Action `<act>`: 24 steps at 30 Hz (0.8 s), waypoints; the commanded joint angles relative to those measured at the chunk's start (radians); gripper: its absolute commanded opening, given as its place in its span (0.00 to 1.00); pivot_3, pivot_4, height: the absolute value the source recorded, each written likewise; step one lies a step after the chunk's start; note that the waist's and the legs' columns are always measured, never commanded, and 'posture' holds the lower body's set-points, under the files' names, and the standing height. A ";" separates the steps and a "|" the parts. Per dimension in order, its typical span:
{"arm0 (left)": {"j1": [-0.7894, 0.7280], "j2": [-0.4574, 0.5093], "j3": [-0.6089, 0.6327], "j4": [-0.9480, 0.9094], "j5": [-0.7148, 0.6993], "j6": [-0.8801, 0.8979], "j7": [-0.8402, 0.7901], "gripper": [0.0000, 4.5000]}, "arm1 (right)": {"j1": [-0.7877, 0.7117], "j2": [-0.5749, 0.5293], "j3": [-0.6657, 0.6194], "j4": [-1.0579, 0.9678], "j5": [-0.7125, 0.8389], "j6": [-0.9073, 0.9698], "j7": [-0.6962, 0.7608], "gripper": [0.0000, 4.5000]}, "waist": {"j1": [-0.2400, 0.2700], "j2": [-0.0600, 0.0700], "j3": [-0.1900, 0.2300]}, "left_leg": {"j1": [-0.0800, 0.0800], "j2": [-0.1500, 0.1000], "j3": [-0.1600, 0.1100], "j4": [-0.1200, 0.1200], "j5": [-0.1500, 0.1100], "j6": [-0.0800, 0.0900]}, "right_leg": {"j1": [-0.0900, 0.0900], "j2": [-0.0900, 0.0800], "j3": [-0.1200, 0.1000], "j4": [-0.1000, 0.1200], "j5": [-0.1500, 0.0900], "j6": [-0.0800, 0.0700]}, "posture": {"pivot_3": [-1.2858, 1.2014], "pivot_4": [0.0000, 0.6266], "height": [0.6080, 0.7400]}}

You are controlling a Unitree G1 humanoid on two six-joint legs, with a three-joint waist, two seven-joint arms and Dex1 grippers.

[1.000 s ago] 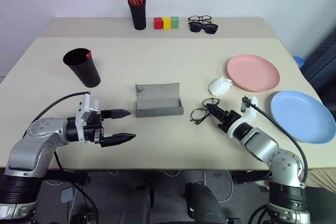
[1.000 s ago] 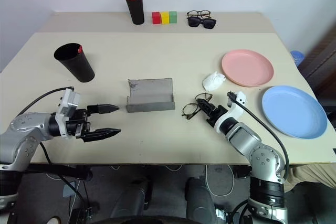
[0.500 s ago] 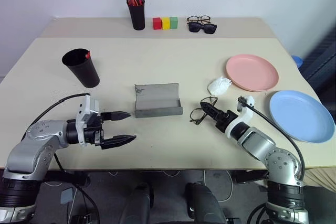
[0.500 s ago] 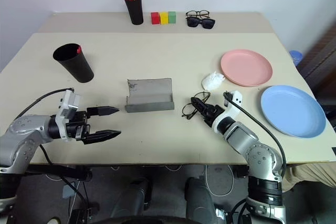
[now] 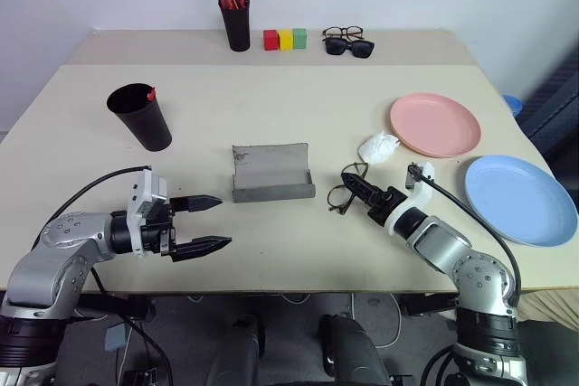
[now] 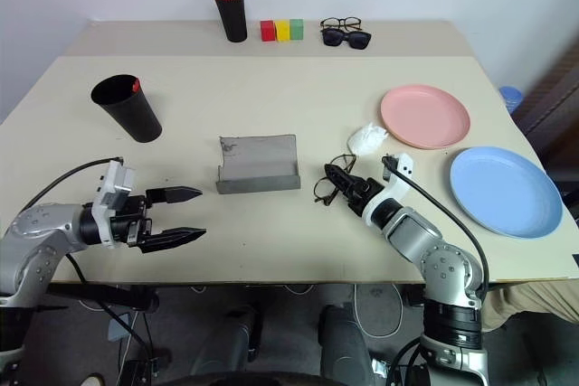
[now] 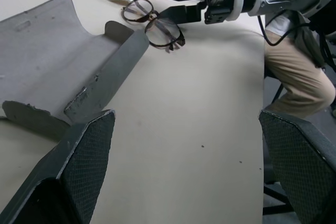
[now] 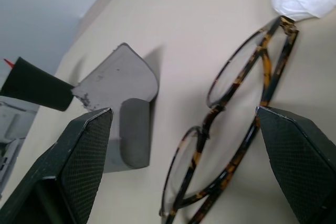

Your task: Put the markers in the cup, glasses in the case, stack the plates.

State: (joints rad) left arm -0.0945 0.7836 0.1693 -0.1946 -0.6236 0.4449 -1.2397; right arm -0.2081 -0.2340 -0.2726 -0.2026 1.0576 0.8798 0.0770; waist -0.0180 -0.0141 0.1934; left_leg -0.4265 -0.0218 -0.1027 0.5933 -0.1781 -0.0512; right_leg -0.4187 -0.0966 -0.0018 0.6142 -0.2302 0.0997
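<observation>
We record a beige bench (image 5: 271, 124) bearing a black cup (image 5: 141, 117), open grey case (image 5: 272, 172), glasses (image 5: 347, 189), white wad (image 5: 378, 146), pink plate (image 5: 435, 125), blue plate (image 5: 520, 199), pen pot (image 5: 238, 23), and three coloured blocks (image 5: 286, 39).

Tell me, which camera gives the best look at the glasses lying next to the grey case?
The right wrist view: the glasses lie close up between the right gripper's open fingers, their frame thin and mottled. The left wrist view shows them smaller, beside the open case. In the head views they are a small shape by the right gripper.
</observation>
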 commanded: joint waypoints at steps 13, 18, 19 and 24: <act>0.010 0.006 0.031 -0.018 -0.013 -0.024 -0.015 1.00 | -0.015 0.005 0.009 -0.024 0.034 0.006 0.034 0.99 | 0.000 0.000 0.000 | 0.000 0.000 0.000 0.000 0.000 0.000 | 0.000 0.000 0.000 0.000 0.000 0.000 | 0.52 0.24 1.00; 0.022 0.006 0.042 -0.031 -0.016 -0.022 -0.004 1.00 | -0.021 0.005 0.022 -0.008 0.019 0.004 0.042 0.99 | 0.000 0.000 0.000 | 0.000 0.000 0.000 0.000 0.000 0.000 | 0.000 0.000 0.000 0.000 0.000 0.000 | 0.52 0.24 1.00; 0.026 0.007 0.045 -0.035 -0.017 -0.020 -0.002 1.00 | -0.023 0.004 0.025 -0.001 0.014 0.002 0.045 0.99 | 0.000 0.000 0.000 | 0.000 0.000 0.000 0.000 0.000 0.000 | 0.000 0.000 0.000 0.000 0.000 0.000 | 0.52 0.24 1.00; 0.049 0.009 0.062 -0.055 -0.025 -0.014 0.011 1.00 | -0.044 0.006 0.034 0.031 -0.010 -0.004 0.058 0.99 | -0.001 0.000 0.000 | 0.000 0.000 0.000 0.000 0.000 0.000 | 0.000 0.000 0.000 0.000 0.000 0.000 | 0.52 0.24 1.00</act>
State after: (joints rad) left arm -0.0502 0.7837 0.1965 -0.2155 -0.6240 0.4423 -1.2343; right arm -0.2345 -0.2331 -0.2385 -0.1706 1.0537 0.8868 0.1217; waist -0.0194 -0.0140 0.1934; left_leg -0.4267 -0.0216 -0.1022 0.5932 -0.1782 -0.0513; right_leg -0.4192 -0.0966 -0.0014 0.6142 -0.2302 0.0997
